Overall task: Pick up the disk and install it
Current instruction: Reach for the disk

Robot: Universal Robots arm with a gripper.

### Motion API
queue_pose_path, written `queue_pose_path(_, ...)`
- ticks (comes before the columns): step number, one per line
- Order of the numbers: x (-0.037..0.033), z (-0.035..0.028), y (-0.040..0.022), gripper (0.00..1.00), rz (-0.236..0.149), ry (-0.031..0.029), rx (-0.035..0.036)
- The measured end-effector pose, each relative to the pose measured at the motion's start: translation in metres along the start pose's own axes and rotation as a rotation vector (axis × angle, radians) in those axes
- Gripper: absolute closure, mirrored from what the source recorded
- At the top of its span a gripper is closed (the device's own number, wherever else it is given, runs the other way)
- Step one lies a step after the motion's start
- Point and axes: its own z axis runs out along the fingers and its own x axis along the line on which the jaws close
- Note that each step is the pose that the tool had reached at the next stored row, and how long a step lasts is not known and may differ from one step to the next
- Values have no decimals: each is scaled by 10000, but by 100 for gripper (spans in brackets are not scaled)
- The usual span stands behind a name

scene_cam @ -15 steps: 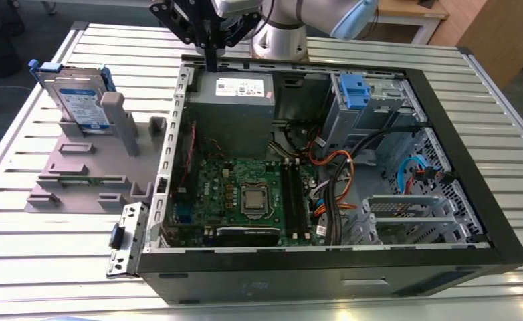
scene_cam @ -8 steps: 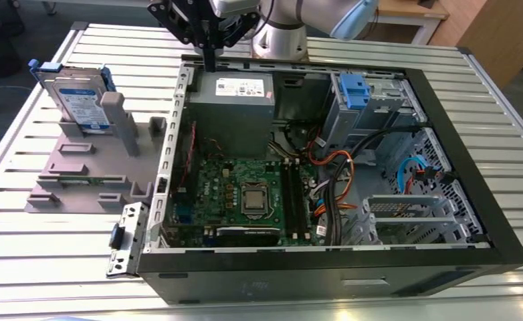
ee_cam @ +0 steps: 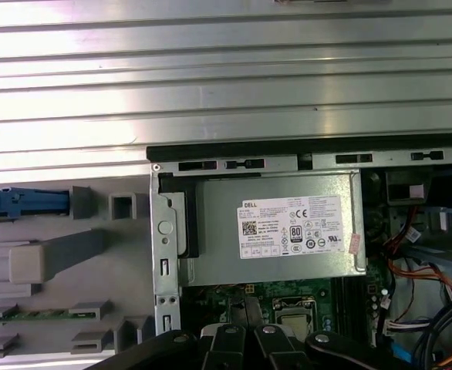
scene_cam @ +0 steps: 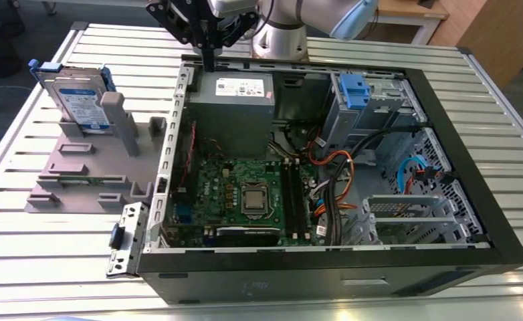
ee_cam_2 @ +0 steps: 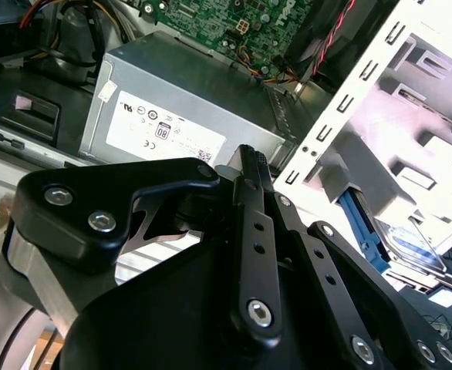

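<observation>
1. We are seeing the claw (scene_cam: pixel 207 64) hovering over the grey power supply (scene_cam: pixel 235 87) in the open computer case (scene_cam: pixel 288 281), pressed together and pinching nothing.
2. The disk (scene_cam: pixel 77 99) is standing upright in the grey holder (scene_cam: pixel 74 167) on the bench (scene_cam: pixel 29 247), at the exterior view's left of the case, apart from the claw.

My table (scene_cam: pixel 56 261) was slatted aluminium, with the ribs running across the exterior view. Two things sat directly on it. The open black PC case (scene_cam: pixel 271 284) lay on its side toward that view's right. A grey fixture (scene_cam: pixel 69 184) sat just beside it on the left. I couldn't tell if they touched.
</observation>
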Motion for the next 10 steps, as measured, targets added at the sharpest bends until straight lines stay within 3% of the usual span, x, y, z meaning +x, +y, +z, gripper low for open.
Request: queue_pose_path(10,30,-1,-2,89,0,0,0)
